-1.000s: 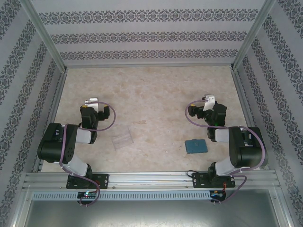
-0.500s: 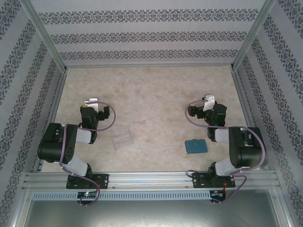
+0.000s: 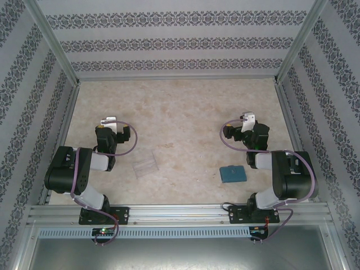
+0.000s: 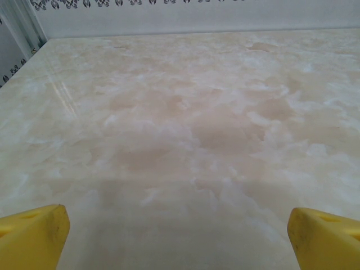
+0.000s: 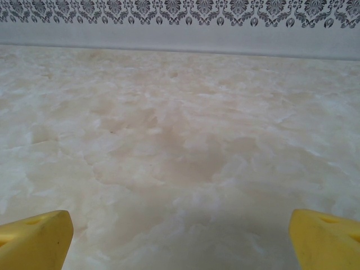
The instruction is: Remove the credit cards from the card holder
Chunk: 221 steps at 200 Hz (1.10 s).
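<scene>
Mia: Where is the card holder?

Tom: It lies flat on the bench, near the edge where the arms are bolted. It is just beside the right arm, on that arm's left side. Its teal outside faces up.

Mia: Which way does it point?

Tom: Its long side runs about left to right. It is turned a little, so its right end sits a bit farther from the arm bases than its left end. It is too small to tell which edge opens.

Mia: Is anything touching it?

Tom: No. It lies by itself.

Mia: What is the left end effector doing?

Tom: It is spread wide. Its yellow fingertips sit in the two bottom corners of the wrist view, with bare bench between them. It holds nothing.

Mia: And the right end effector?

Tom: The same. It is wide, with one yellow tip in each corner, and it holds nothing. It looks at the back wall across the bench.

Mia: What else is on the bench?

Tom: A clear tray. It is near the left arm and well apart from the card holder. It is turned a little too.
</scene>
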Each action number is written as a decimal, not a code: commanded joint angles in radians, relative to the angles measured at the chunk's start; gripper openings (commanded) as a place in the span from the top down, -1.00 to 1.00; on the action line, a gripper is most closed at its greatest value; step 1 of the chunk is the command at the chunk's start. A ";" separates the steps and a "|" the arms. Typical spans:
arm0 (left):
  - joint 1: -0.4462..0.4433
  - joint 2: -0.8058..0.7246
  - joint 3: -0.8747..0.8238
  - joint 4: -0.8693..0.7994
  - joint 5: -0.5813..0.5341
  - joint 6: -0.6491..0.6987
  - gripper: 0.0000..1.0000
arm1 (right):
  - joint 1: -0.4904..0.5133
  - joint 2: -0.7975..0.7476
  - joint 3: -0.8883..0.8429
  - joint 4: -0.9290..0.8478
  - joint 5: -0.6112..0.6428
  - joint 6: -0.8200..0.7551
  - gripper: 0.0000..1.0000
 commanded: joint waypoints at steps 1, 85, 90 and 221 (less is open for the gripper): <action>0.013 0.001 0.011 0.006 -0.010 -0.013 -1.00 | -0.001 0.004 -0.012 0.042 -0.024 -0.014 -0.96; 0.011 -0.094 -0.013 -0.030 -0.026 -0.013 -1.00 | 0.056 -0.100 0.104 -0.269 0.193 -0.009 -0.96; 0.009 -0.111 -0.011 -0.048 -0.036 -0.015 -1.00 | 0.062 -0.108 0.122 -0.315 0.207 -0.011 -0.96; -0.060 -0.381 0.424 -1.318 -0.140 -0.468 -0.95 | 0.108 -0.235 0.349 -0.917 0.176 0.216 -0.82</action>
